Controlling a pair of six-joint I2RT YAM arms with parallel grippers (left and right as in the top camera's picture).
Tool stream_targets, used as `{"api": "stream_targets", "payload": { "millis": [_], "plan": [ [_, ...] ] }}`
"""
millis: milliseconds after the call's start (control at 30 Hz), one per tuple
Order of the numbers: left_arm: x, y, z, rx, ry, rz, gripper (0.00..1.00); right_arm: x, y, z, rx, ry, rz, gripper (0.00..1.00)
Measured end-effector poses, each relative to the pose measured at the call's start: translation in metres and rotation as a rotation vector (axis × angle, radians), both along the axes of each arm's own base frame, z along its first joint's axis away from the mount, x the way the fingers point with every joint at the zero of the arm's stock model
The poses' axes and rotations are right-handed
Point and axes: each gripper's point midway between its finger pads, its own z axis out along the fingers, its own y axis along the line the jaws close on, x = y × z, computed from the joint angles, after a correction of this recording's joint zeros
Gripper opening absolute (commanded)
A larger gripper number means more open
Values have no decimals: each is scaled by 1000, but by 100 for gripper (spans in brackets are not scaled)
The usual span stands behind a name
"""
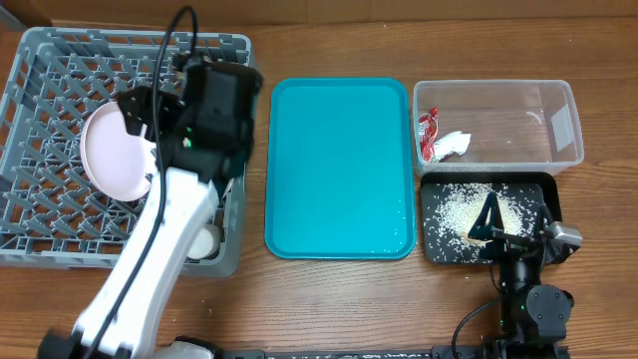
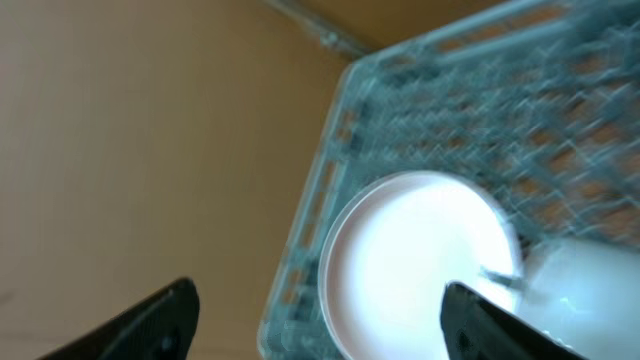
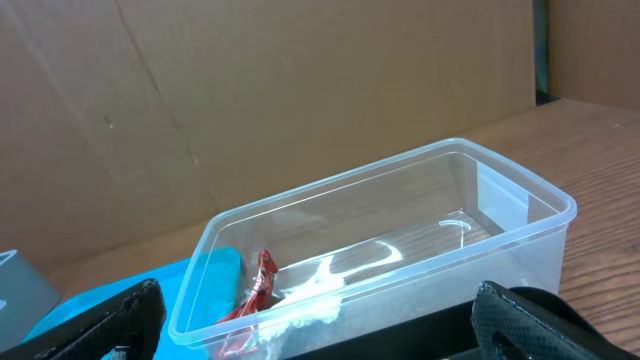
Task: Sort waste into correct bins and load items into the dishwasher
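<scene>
The grey dishwasher rack [image 1: 60, 60] fills the left of the table. A round white plate [image 1: 108, 155] stands in it, and a small white bowl [image 1: 204, 240] lies near its front right corner. My left gripper [image 1: 140, 118] hovers over the plate. In the left wrist view it [image 2: 320, 325] is open, its dark fingertips [image 2: 150, 320] astride the plate [image 2: 420, 260] without touching it. In the clear tub [image 1: 538, 105] lie a red wrapper [image 1: 429, 135] and a white tissue [image 1: 455, 145]. White grains [image 1: 461, 206] cover the black tray [image 1: 435, 249]. My right gripper [image 1: 493, 227] is open and empty there.
The teal serving tray [image 1: 339, 165] lies between the rack and the bins. In the right wrist view the clear tub [image 3: 520, 200] sits just ahead of my open right gripper [image 3: 320, 335], holding the wrapper [image 3: 255, 290] and the tissue [image 3: 310, 298]. A brown wall rises behind.
</scene>
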Motion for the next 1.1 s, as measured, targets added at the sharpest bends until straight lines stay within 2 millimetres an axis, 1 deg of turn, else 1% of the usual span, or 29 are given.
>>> {"api": "stream_targets", "payload": {
  "millis": [100,133,167,267,367,467,500,533,633,700,800,900,967,1000,1067,1100],
  "plan": [
    [-19,-31,17,-172,-31,-138,74,0,0,0,1,1,-1,100],
    [-25,-41,22,-256,-42,-185,79,0,0,0,0,1,-1,100],
    [-31,-48,28,-333,-57,-223,100,0,0,0,0,1,-1,100],
    [-48,-73,51,-559,-110,-347,100,0,0,0,1,1,0,100],
    [-63,-96,72,-710,-147,-464,100,0,0,0,1,0,0,100],
    [-82,-123,88,-852,-147,-609,100,0,0,0,0,1,-1,100],
    [-88,-132,91,-892,-137,-653,100,0,0,0,1,1,0,100],
    [-99,-147,95,-962,-115,-731,100,0,0,0,0,1,-1,100],
    [-115,-171,99,-1069,-59,-849,100,0,0,0,1,0,-1,100],
    [-127,-182,95,-1126,5,-897,100,0,0,0,0,1,-1,100],
    [-139,-189,85,-1166,83,-913,100,0,0,0,0,0,0,100],
    [-140,-188,81,-1164,97,-901,99,0,0,0,0,1,0,100],
    [-130,-184,79,-1136,64,-879,100,0,0,0,0,1,0,100],
    [-122,-181,77,-1114,42,-858,100,0,0,0,0,1,0,100],
    [-104,-177,79,-1068,-41,-850,100,0,0,0,0,1,-1,100],
    [-98,-175,79,-1045,-67,-850,100,0,0,0,1,0,-1,100]
  ]
}}
